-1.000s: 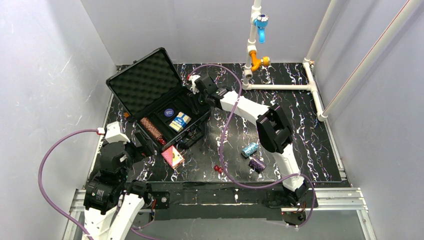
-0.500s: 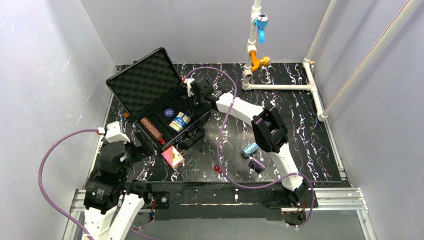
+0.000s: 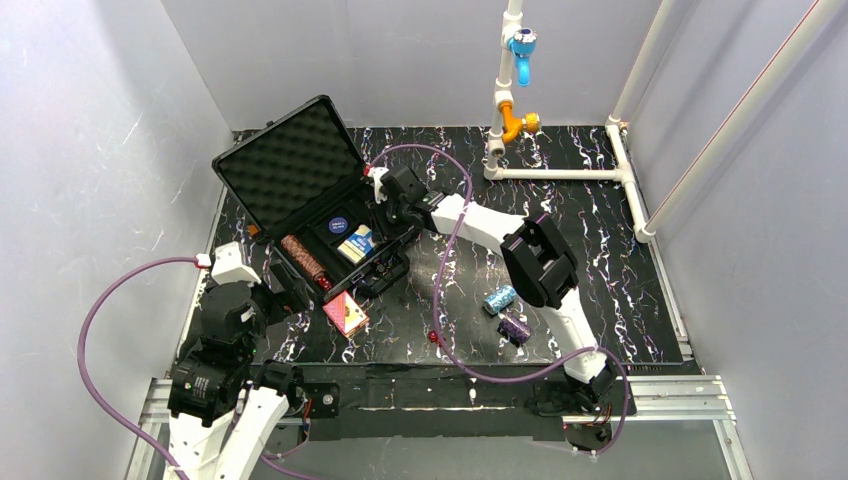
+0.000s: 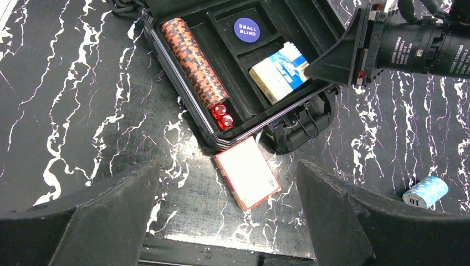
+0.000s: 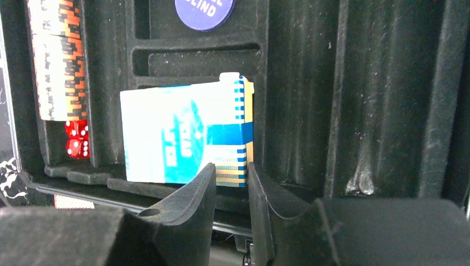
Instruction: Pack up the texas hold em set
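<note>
The black case (image 3: pixel 262 197) lies open with its foam lid raised. Inside it are a brown chip stack (image 4: pixel 194 61), two red dice (image 4: pixel 223 115), a small-blind button (image 4: pixel 246 29) and the blue card box (image 5: pixel 177 138). My right gripper (image 5: pixel 231 166) reaches into the case at that box's right edge, jaws a narrow gap apart with the box's striped side showing between them; whether they pinch it is unclear. The red card box (image 4: pixel 248 172) lies on the table by the case's front corner. Just above it hangs my left gripper (image 4: pixel 226 166), wide open and empty.
A blue chip stack (image 3: pixel 499 298), a purple chip stack (image 3: pixel 515 328) and loose red dice (image 3: pixel 434 338) lie on the table to the right of the case. The white pipe frame (image 3: pixel 560 172) stands at the back right. Purple cables loop over the table.
My right gripper has moved left and down into the case toward the blue card box, and its jaws have narrowed. The left arm has not moved.
</note>
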Robot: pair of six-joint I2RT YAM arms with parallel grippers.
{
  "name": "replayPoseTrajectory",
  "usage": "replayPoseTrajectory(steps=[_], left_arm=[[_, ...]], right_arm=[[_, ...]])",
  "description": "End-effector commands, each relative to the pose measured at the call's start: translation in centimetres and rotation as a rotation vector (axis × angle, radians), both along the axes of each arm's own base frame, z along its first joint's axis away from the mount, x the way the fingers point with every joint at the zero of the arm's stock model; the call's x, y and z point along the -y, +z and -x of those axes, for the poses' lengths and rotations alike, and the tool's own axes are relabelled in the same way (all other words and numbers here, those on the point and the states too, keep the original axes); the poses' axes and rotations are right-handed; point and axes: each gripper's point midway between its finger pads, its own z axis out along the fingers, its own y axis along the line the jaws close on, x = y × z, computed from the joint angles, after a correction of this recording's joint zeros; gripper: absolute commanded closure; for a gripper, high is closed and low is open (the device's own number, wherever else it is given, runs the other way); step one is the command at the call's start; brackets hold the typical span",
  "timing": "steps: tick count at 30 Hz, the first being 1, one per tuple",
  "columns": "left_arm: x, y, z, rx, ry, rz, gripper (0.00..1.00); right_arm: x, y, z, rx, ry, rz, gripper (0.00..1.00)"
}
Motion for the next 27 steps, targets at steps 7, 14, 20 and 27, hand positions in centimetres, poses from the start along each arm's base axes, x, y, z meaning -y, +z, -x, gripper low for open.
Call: replayPoseTrajectory(steps=[7,14,20,27], left_arm=[[-0.2,-0.6,0.1,-0.028,0.009,-0.013,0.09],[-0.3,-0.5,0.1,-0.022,0.012,-0.011,0.09],[-0.3,-0.5,0.1,-0.021,0.014,-0.011,0.09],[-0.3,-0.5,0.1,-0.023,0.014,-0.012,0.09]], right_arm=[[0.8,0.4,4.2,-0.082,-0.004,0.023,0.65],[1.7,0.7,3.5,-0.04,-0.044,0.064,0.59],[1.5,3.8,1.7,0.055,-0.06,0.062,0.48],[0.0,6.0,1.7,0.089,-0.026,0.0,0.45]])
